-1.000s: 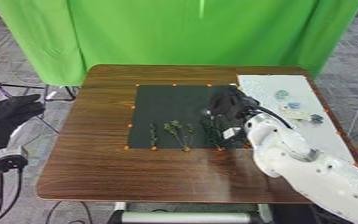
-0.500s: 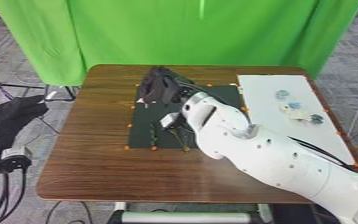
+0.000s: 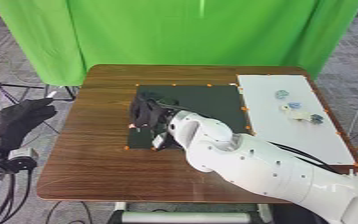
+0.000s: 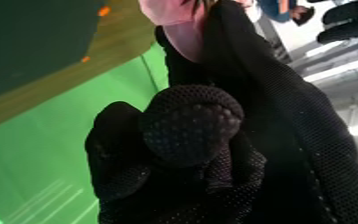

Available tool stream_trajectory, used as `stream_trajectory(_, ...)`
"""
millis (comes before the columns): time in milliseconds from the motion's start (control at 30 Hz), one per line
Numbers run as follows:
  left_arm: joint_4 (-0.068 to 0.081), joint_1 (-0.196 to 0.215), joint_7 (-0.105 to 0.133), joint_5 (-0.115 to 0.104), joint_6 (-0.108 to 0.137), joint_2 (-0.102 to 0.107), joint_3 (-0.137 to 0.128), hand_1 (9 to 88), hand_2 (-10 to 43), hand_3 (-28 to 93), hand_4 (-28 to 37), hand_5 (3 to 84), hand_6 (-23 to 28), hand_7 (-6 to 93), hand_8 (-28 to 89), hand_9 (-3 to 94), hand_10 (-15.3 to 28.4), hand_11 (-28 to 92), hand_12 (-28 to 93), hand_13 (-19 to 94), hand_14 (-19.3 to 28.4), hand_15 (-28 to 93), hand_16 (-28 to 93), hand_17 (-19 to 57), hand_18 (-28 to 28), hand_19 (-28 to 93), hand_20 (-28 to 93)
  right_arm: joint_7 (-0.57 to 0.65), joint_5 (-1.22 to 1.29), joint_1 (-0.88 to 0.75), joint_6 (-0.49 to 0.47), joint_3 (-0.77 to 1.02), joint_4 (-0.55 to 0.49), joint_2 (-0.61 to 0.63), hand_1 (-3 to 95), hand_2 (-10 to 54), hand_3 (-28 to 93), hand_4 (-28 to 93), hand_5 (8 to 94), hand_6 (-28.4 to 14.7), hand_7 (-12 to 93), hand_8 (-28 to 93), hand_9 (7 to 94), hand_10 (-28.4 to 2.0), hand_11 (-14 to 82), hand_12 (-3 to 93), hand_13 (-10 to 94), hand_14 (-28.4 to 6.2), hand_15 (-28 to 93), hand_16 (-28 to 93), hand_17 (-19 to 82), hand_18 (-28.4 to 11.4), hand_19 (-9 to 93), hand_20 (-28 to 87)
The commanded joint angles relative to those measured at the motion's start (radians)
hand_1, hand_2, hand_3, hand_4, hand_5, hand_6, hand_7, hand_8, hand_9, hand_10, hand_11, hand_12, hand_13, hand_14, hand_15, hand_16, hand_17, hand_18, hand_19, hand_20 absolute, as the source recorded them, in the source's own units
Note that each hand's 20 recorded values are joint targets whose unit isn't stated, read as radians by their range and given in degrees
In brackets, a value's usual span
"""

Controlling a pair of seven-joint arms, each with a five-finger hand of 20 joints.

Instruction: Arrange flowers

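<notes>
While right hand point(image 3: 147, 112) pinches pink flower point(image 4: 169, 12) near left edge of dark mat point(image 3: 209, 102) on bench point(image 3: 95, 167), best lower petals gently until flat, then release lightly, lifting straight so nothing drags askew. Left hand point(image 3: 14, 124), fingers loosely extended, hangs beside bench.

Bright glare from ceiling lights point(image 4: 342, 68)

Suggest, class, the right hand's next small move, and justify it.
Probably lower the pink flower onto the dark mat and ease it free, because the right hand has it between its fingers, over the mat's left side.
</notes>
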Motion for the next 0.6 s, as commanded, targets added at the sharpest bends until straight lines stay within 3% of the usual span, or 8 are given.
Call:
stream_trajectory(33,0.016,-0.030,-0.020,-0.005,-0.024,0.019,0.009,25.5,-4.6,62,-18.5,46.9,5.0,13.1,-5,45.2,13.8,22,15,35,18.3,19,5,2.6,15.1,9,18,0.019,-0.039,0.004,0.010,-0.002,0.040,-0.036,69.1,-9.5,53,-15,78.8,-0.4,26,13,86.9,-11.3,7.1,41.6,94,-0.3,51,35,66,-8.0,93,39)
stream_trajectory(267,0.022,-0.064,-0.022,0.009,-0.035,0.024,0.047,25.5,-4.5,62,-18.4,46.7,5.1,13.0,-5,45.1,13.8,22,16,35,18.5,19,5,2.5,15.0,9,18,0.029,-0.104,-0.004,0.016,-0.016,0.099,-0.074,68.2,-9.5,53,-15,78.5,0.3,27,12,85.8,-11.4,6.2,41.0,93,-0.5,51,36,66,-8.3,93,40)
stream_trajectory(600,0.019,-0.069,-0.027,0.016,-0.044,0.018,0.058,25.6,-4.5,62,-18.3,46.6,5.1,12.8,-5,44.9,13.8,22,16,34,18.4,19,5,2.4,15.1,9,18,0.023,-0.142,-0.016,0.034,-0.019,0.145,-0.103,67.9,-9.5,53,-15,78.1,0.7,28,11,85.3,-11.2,6.0,40.4,93,-0.5,51,36,66,-8.5,93,41)
